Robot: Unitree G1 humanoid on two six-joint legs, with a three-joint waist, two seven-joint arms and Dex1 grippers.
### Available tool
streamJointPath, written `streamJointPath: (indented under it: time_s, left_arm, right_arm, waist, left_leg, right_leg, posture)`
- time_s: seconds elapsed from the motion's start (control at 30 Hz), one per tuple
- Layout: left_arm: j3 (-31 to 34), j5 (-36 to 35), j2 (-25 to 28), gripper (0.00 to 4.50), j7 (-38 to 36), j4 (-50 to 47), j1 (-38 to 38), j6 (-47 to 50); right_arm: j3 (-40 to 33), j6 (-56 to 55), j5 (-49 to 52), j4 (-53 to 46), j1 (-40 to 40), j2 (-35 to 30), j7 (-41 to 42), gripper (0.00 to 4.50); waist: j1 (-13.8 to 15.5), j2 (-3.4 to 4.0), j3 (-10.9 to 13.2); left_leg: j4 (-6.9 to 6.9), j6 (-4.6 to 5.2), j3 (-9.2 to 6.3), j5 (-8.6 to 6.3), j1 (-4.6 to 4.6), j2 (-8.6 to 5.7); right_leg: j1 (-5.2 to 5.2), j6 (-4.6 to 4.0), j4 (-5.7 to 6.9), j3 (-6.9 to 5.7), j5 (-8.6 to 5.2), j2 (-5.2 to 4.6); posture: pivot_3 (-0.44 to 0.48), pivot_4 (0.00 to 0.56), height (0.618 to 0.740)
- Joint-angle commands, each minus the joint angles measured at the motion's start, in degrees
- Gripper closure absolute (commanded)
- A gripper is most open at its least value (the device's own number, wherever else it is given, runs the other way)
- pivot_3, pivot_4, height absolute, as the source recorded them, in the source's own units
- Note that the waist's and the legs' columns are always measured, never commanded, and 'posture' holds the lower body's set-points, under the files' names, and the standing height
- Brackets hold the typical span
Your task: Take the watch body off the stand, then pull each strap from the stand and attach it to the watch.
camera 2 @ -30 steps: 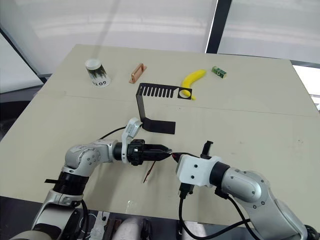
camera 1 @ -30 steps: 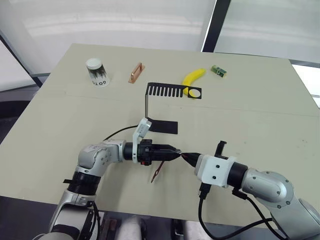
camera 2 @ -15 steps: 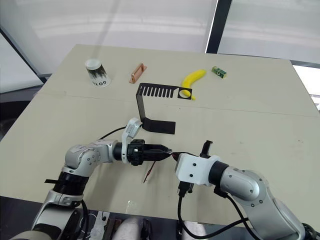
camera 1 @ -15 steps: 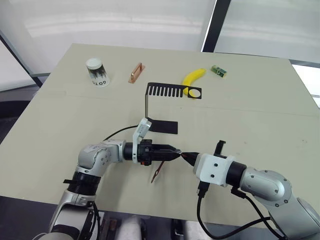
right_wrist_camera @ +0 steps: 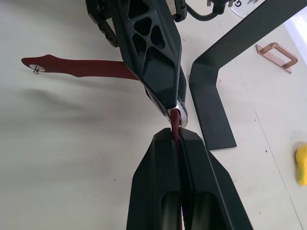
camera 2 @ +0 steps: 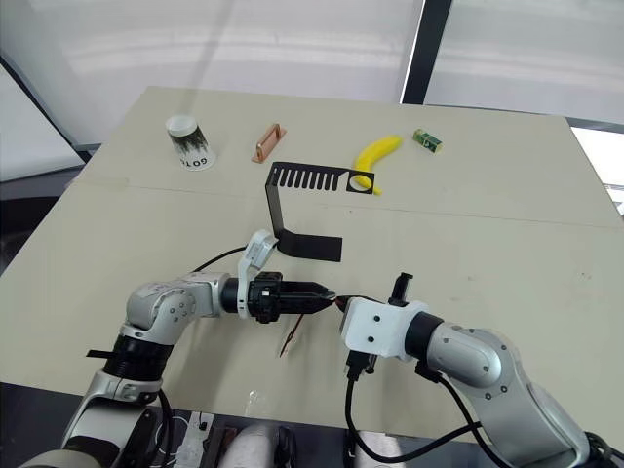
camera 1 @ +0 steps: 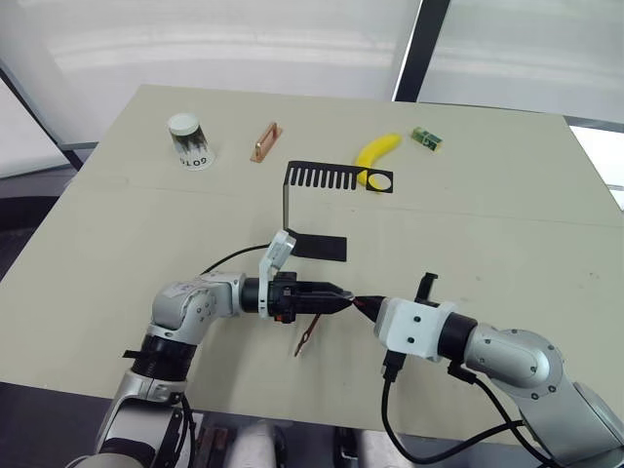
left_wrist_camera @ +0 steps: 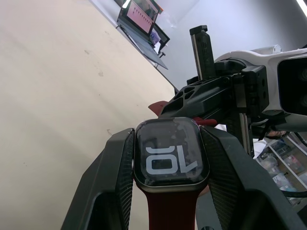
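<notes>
One watch body [left_wrist_camera: 170, 153], clamped between the left gripper [camera 1: 336, 295] jaws, low and centre in the left eye view, screen with light digits facing the left wrist camera. Two dark red straps: first strap [right_wrist_camera: 81, 67] already hanging from the watch body, trailing down above the worktop [camera 1: 487, 224] with its free end at lower centre of the head view [camera 1: 305, 339]; second strap [right_wrist_camera: 176, 125] pinched edge-on between the closed right gripper [camera 1: 368, 305] jaws, its tip right up against the rim of the watch body. Grippers tip to tip, almost touching, in the lower middle of the frame.

One stand [camera 1: 314, 210], black, just above the grippers at centre frame: flat base on the worktop, upright, comb-slotted arm reaching right to a round hole. Nothing hung on the slots.

One banana [camera 1: 375, 154] in the upper centre, its lower end behind the stand's round hole. One small green packet [camera 1: 426, 138] to the upper right of the banana. One copper-coloured handle-shaped piece [camera 1: 264, 142] in the upper left-centre. One white paper cup [camera 1: 188, 140] with dark print, upside down, in the upper left.

Worktop pale beige, matt, with a faint seam running across behind the stand. Beyond its far edge, bright frosted window panels split by a dark vertical post [camera 1: 414, 44] at upper right-centre. Laptop [left_wrist_camera: 141, 17] with lit screen in the upper part of the left wrist view, far off.
</notes>
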Motion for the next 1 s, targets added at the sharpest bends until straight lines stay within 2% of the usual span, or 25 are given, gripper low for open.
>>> streamJointPath:
  time_s: [0.03, 1.0]
  left_arm:
    - [-4.06, -2.25, -2.92, 2.86, -1.6, -5.44, -0.31, 0.66]
    - [-4.27, -1.98, -3.37, 2.86, -1.34, -6.18, -0.17, 0.56]
  right_arm:
    - [1.67, -1.22, 0.32, -2.27, -2.16, 1.83, 0.23, 4.5]
    - [2.35, -0.78, -0.31, -0.55, -4.01, 3.66, 0.8, 4.5]
  waist:
    - [-0.01, 0.0, 0.0]
    - [-0.01, 0.0, 0.0]
  left_leg:
    - [0.0, 0.0, 0.0, 0.0, 0.0, 0.0]
    - [0.0, 0.0, 0.0, 0.0, 0.0, 0.0]
  right_leg:
    - [0.0, 0.0, 0.0, 0.0, 0.0, 0.0]
    - [0.0, 0.0, 0.01, 0.0, 0.0, 0.0]
  posture:
    - [0.0, 0.15, 0.729]
    - [0.0, 0.15, 0.729]
